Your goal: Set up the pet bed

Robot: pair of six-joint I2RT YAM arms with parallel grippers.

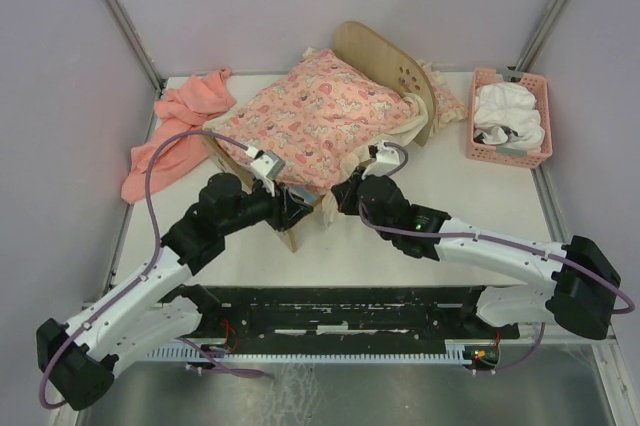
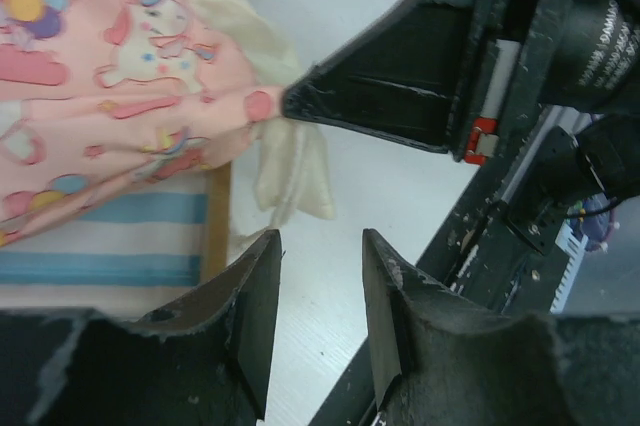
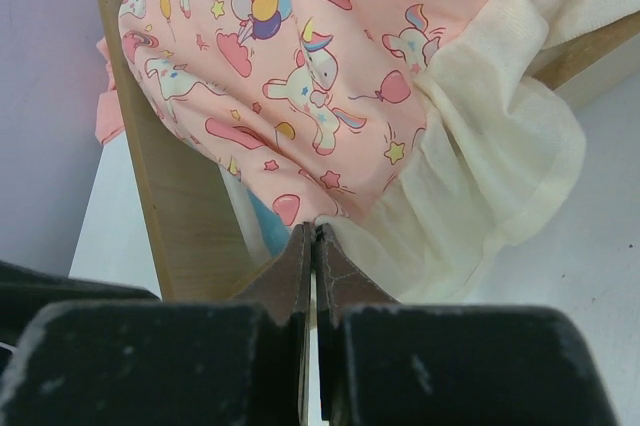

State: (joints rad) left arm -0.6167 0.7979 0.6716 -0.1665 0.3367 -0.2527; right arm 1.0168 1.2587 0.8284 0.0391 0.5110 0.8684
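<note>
Pet bed (image 1: 378, 54): on the far middle of the counter (image 1: 470, 201), set at an angle, rounded headboard at the far right end, foot end toward the arms.
Unicorn cover (image 1: 310, 116): pink printed fabric with a cream frill, spread over nearly the whole bed and draped over the near side rail; only the headboard and the foot end show around it.
Striped base (image 2: 110, 236): blue-and-white, seen under the lifted cover edge in the left wrist view, bordered by the light wood rail.
Foot panel (image 3: 178, 201): upright light wood, just left of the pinched cover corner in the right wrist view.
Right fingers (image 3: 312, 246): pressed together with no gap, pinching the cover's near corner where the pink print meets the cream frill.
Left fingers (image 2: 265, 281): parted by a narrow gap, holding nothing, poised just below the same corner and close beside the right fingers, over bare counter next to the bed's rail.
Salmon cloth (image 1: 175, 131): crumpled at the far left of the counter, one end touching or tucked beside the bed's left side; cannot tell which.
Pink basket (image 1: 474, 118): far right, apart from the bed, with bunched white fabric (image 1: 512, 111) inside.
</note>
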